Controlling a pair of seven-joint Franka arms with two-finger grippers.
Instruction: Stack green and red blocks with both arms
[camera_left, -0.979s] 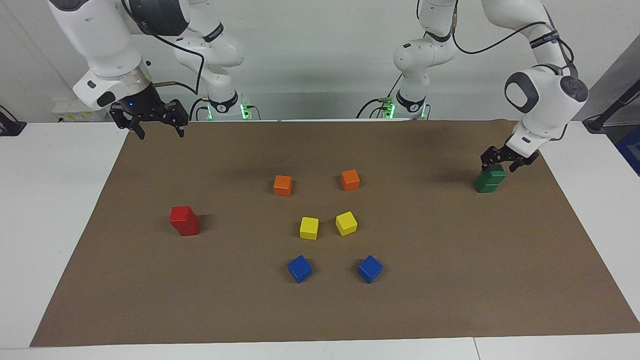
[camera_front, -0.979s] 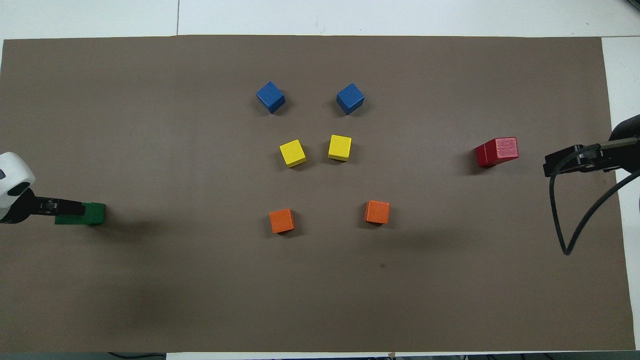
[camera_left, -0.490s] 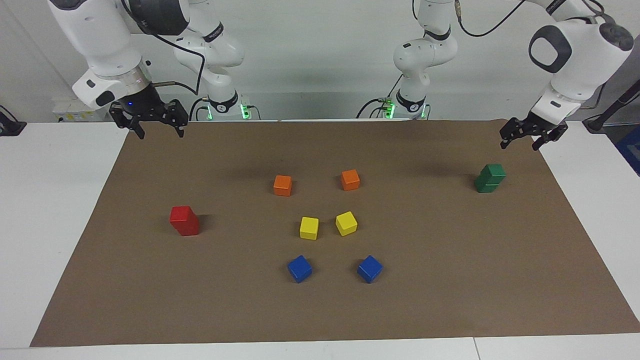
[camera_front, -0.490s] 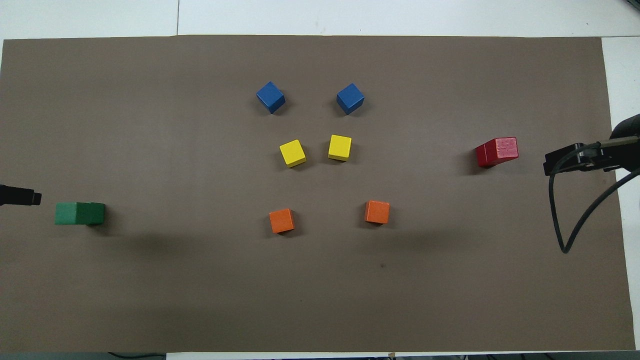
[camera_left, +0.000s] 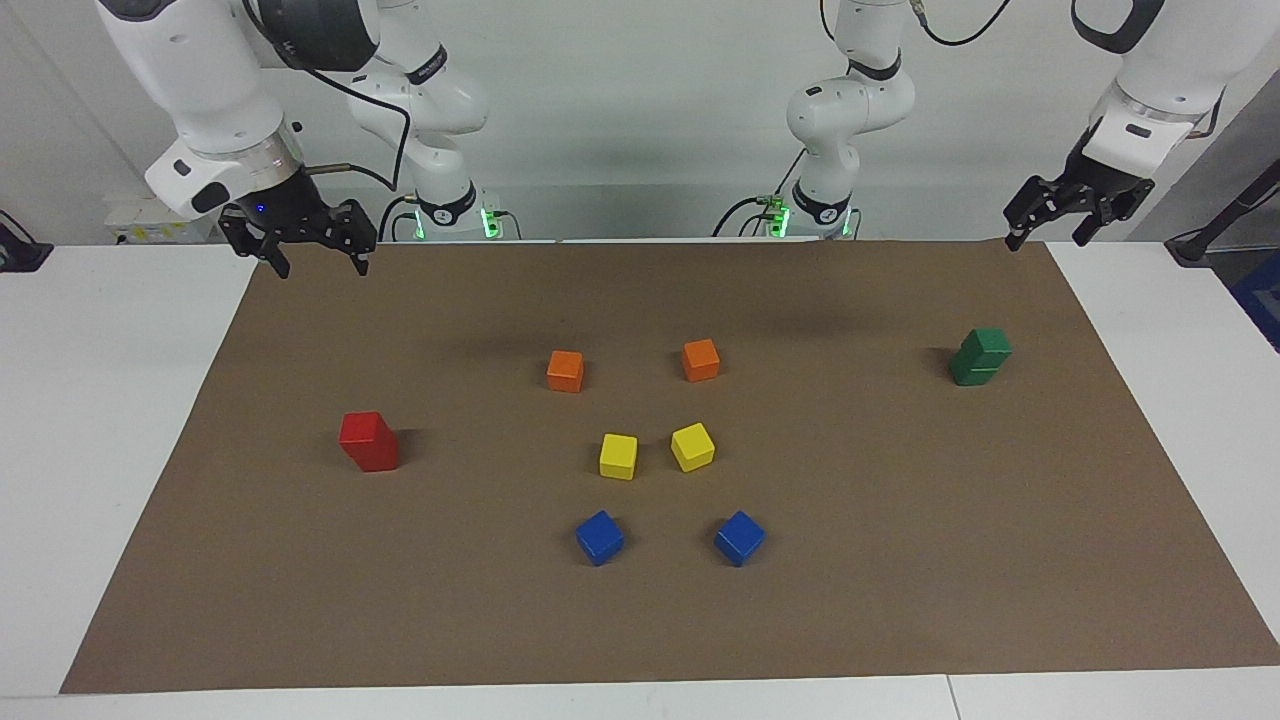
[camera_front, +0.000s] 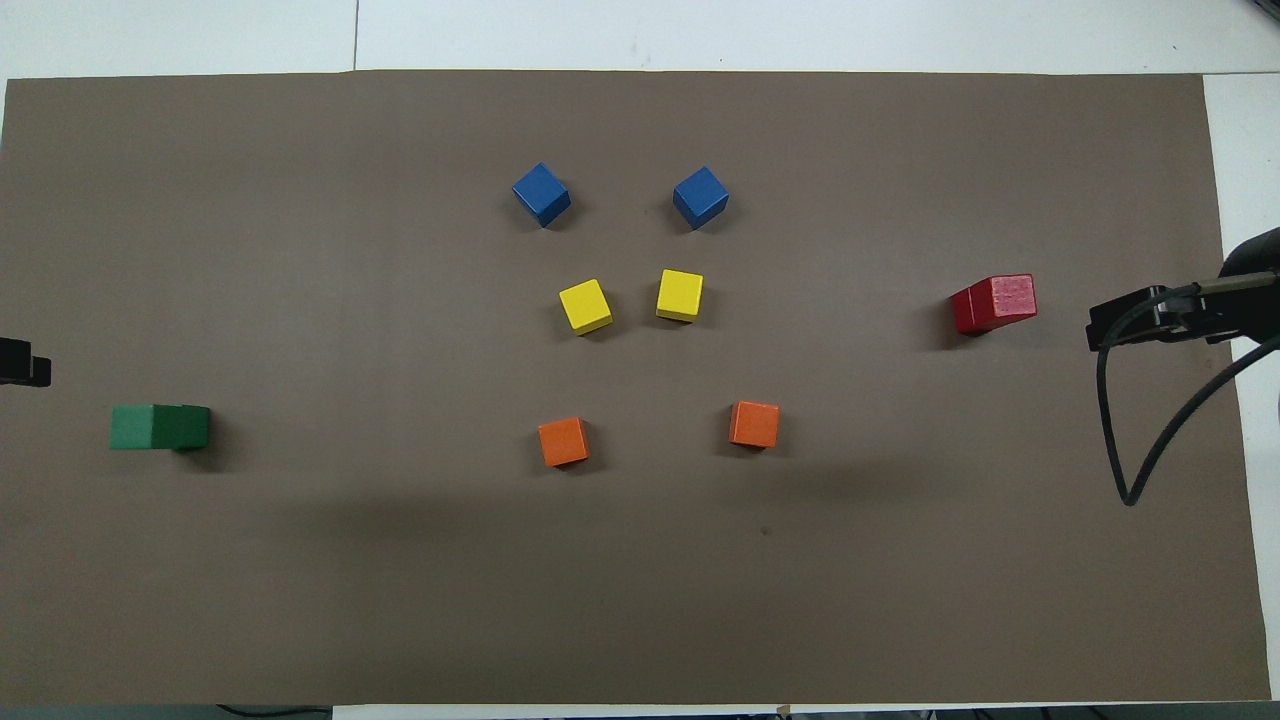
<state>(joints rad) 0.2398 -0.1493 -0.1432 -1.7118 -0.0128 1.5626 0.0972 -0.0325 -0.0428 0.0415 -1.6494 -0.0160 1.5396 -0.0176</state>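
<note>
While the green stack (camera_left: 980, 356) sits at the left arm's end and the red stack (camera_left: 368, 441) at the right arm's, left gripper (camera_left: 1046, 236) and right gripper (camera_left: 321, 266) hover empty, jaws apart

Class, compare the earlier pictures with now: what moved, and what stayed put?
The left gripper, earlier down at the green stack, has risen clear of it, open. The right gripper, the red stack and the other cubes stayed put.
</note>
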